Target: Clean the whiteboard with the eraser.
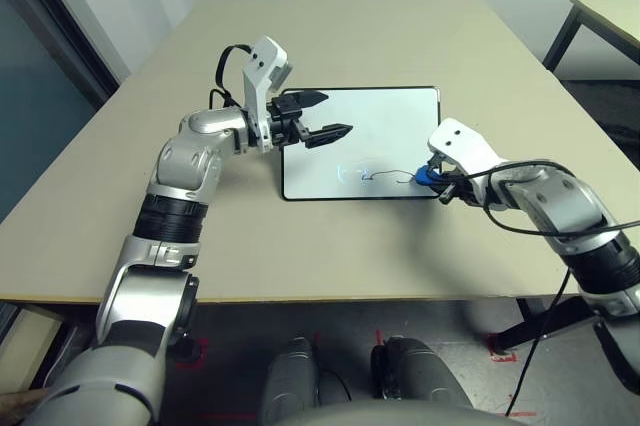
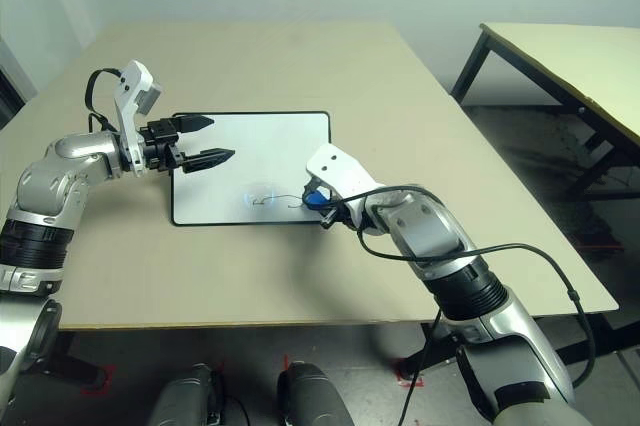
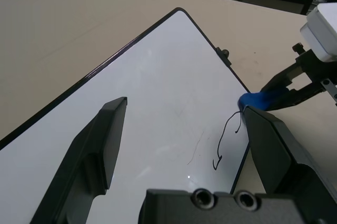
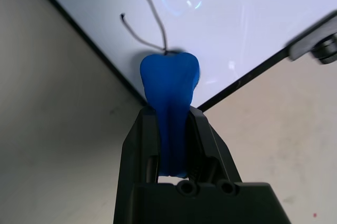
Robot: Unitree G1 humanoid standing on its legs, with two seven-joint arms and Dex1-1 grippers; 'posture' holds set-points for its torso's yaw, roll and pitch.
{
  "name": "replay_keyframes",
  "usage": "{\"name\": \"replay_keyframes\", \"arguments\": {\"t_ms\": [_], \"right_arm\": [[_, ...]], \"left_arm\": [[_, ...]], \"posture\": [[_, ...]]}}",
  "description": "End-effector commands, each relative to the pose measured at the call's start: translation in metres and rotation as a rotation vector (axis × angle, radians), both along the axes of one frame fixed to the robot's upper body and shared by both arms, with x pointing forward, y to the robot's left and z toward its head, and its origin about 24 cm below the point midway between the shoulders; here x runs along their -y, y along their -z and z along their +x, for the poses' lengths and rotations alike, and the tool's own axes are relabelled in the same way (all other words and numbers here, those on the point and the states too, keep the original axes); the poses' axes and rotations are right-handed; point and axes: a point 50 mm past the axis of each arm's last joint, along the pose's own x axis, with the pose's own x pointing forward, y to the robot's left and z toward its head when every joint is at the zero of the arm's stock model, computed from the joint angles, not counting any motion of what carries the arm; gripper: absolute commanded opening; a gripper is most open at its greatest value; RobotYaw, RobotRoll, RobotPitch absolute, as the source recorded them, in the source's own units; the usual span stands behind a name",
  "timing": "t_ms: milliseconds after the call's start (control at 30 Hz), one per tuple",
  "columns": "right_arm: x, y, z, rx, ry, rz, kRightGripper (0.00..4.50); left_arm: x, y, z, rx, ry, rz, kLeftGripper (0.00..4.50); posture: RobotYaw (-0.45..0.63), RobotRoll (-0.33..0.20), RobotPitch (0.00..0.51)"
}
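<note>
— Blue, small and oblong, the eraser [image 4: 169, 103] sits pinched between the right gripper [image 1: 436, 178]'s two black fingers, its free end pressed onto the near right corner of the whiteboard [image 1: 385, 116], right where the thin black scribble [image 3: 227, 142] ends.

— How will it handle?

— Soft, I judge: the block bulges above the fingers, so it gives under the squeeze. Light too. Gripped low along its length, as now, it leaves the tip free to rub; squeezed harder, it may buckle or twist out.

— And the board?

— White, rectangular, thin black frame, rounded corners, lying flat on the tan wooden surface [image 1: 330, 41]. It looks stiff, light and slick, so a sideways wipe could slide it unless something steadies it. A small black knob [image 3: 226, 53] sits on its right short side.

— The other arm?

— Farther back, the left gripper [image 1: 318, 116] hovers over the board's left part with its fingers spread apart, holding nothing. I cannot tell whether it touches the board.

— Progress?

— Early, by my reading: the scribble is largely intact.
</note>
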Motion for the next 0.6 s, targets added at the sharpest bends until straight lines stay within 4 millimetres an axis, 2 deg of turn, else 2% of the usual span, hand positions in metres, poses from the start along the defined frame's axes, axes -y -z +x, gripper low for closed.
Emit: {"name": "replay_keyframes", "arguments": {"t_ms": [33, 133, 333, 600], "right_arm": [[0.004, 0.016, -0.007, -0.066, 0.012, -0.039, 0.64], [0.011, 0.014, -0.003, -0.045, 0.046, -0.050, 0.64], [0.028, -0.002, 0.015, 0.046, 0.146, -0.066, 0.63], [0.023, 0.010, 0.001, -0.018, 0.113, -0.068, 0.62]], "left_arm": [[0.002, 0.003, -0.003, -0.012, 0.008, 0.017, 4.50], [0.003, 0.003, -0.003, -0.015, 0.009, 0.018, 4.50], [0.006, 0.007, -0.004, -0.047, 0.034, 0.030, 4.50], [0.006, 0.019, -0.014, -0.141, 0.082, 0.094, 4.50]], "posture": [[-0.08, 0.000, 0.050], [-0.09, 0.000, 0.052], [-0.10, 0.000, 0.052], [-0.10, 0.000, 0.059]]}}
